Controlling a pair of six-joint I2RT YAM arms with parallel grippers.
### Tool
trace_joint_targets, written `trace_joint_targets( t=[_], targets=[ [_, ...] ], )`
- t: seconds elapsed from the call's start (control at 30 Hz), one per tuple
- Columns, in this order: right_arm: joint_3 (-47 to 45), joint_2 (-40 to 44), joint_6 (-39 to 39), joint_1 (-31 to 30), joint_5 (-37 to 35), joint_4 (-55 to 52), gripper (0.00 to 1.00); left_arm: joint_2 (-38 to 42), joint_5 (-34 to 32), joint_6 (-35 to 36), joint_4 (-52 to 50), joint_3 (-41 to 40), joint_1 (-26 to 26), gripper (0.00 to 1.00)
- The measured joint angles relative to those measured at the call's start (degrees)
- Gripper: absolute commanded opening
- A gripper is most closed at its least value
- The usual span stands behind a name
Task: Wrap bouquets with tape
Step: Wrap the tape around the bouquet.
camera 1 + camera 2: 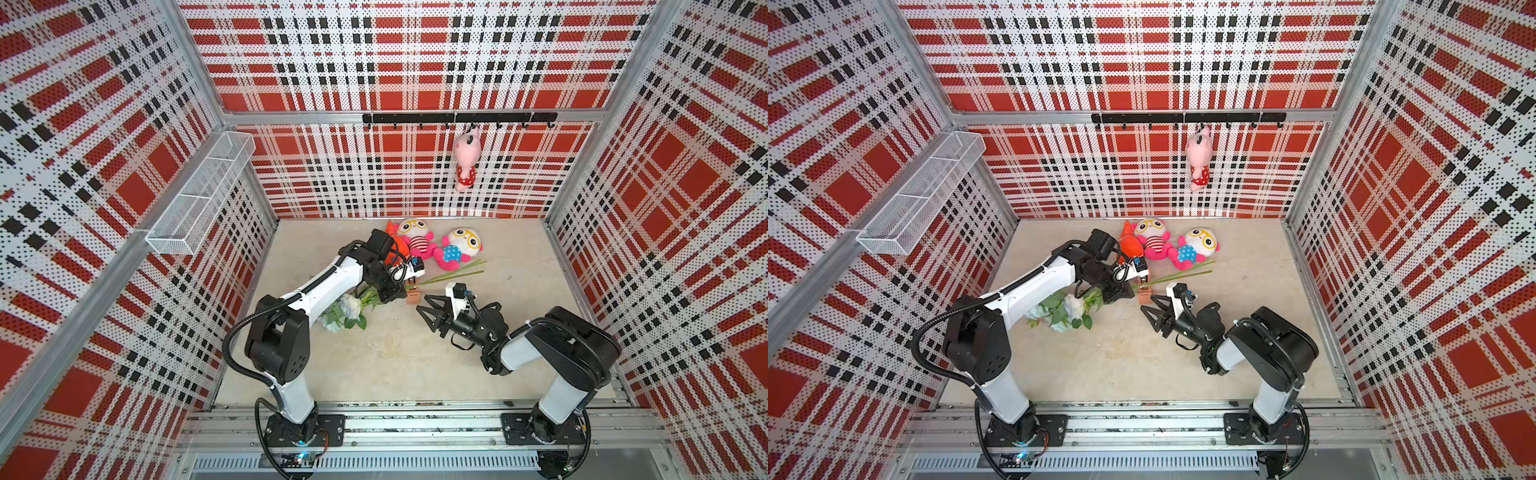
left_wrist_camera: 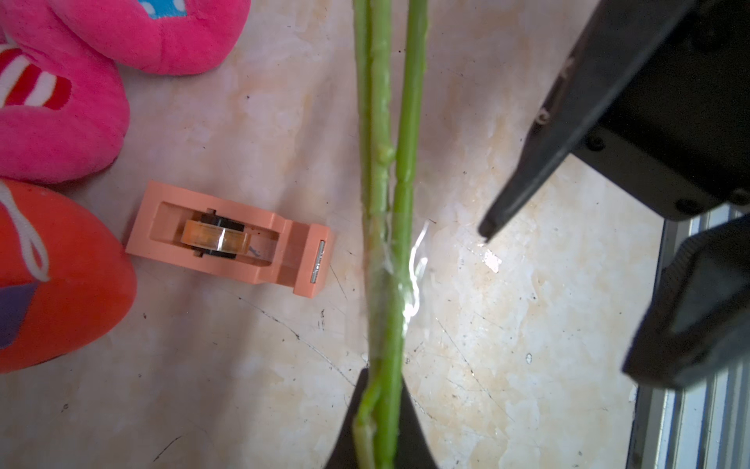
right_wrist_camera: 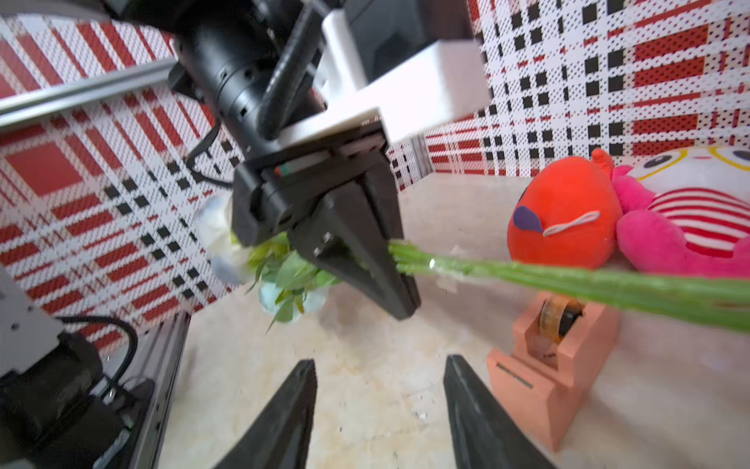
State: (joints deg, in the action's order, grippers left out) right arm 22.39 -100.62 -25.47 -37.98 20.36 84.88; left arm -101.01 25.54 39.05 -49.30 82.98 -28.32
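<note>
The left gripper (image 3: 385, 280) is clenched tight on the green stems of the bouquet (image 1: 349, 309), holding them a little way down from the leaves, so the flower heads hang back toward the left arm and the long stems (image 2: 389, 162) stick out free on the far side. In the left wrist view a strip of clear tape (image 2: 410, 280) already clings to the stems just past the jaws, crinkled and only partly stuck down.

The right gripper (image 1: 430, 313) hangs nearby with its jaws parted and nothing between them, tips pointing toward the stems and the tape dispenser (image 1: 413, 296), which sits on the table (image 1: 395, 365) just beside and below the stems.

To my eye the bunch is light, but the stems are thin, smooth and springy; they could slide or fan apart if squeezed at only one point. The best hold looks like the bare stretch of stem beside the taped patch, pinched across all the stems at once. The blooms and leaves are soft and would crush or pull off, so I would stay clear of them. The tape is sticky and flimsy and may fold on itself.

Behind all this lie an orange plush fish (image 1: 390, 249) and two pink plush dolls (image 1: 415, 241), close enough to catch a swinging stem.
</note>
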Motion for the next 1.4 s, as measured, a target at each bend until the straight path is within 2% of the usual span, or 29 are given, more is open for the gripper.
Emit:
trace_joint_targets(
  t=[0.13,0.43,0.83,0.93,1.03,1.13,1.4],
  targets=[
    [3.19,-2.99,-2.60,1.14,0.68,3.10,0.59,0.00,0.26,0.04,0.00,0.00,0.00,0.00],
    [8.13,-9.03,-3.37,2.40,4.20,3.17,0.59,0.00,0.15,0.04,0.33,0.00,0.28,0.00],
    [12.00,-12.66,-4.37,2.64,5.57,3.15,0.63,0.02,1.27,0.20,0.31,0.00,-0.09,0.00],
    [12.72,-12.85,-4.02,2.64,6.27,3.15,0.57,0.02,1.27,0.22,0.31,0.00,-0.11,0.00],
    [12.79,-12.87,-3.78,2.64,7.39,3.15,0.46,0.02,1.25,0.24,0.31,0.00,-0.11,0.00],
    [12.70,-12.85,-4.00,2.64,8.55,3.15,0.40,0.02,1.25,0.24,0.24,0.00,-0.11,0.00],
    [10.58,-11.56,-4.83,2.80,13.09,3.15,0.38,0.02,1.18,0.20,0.28,0.00,-0.11,0.00]
  ],
)
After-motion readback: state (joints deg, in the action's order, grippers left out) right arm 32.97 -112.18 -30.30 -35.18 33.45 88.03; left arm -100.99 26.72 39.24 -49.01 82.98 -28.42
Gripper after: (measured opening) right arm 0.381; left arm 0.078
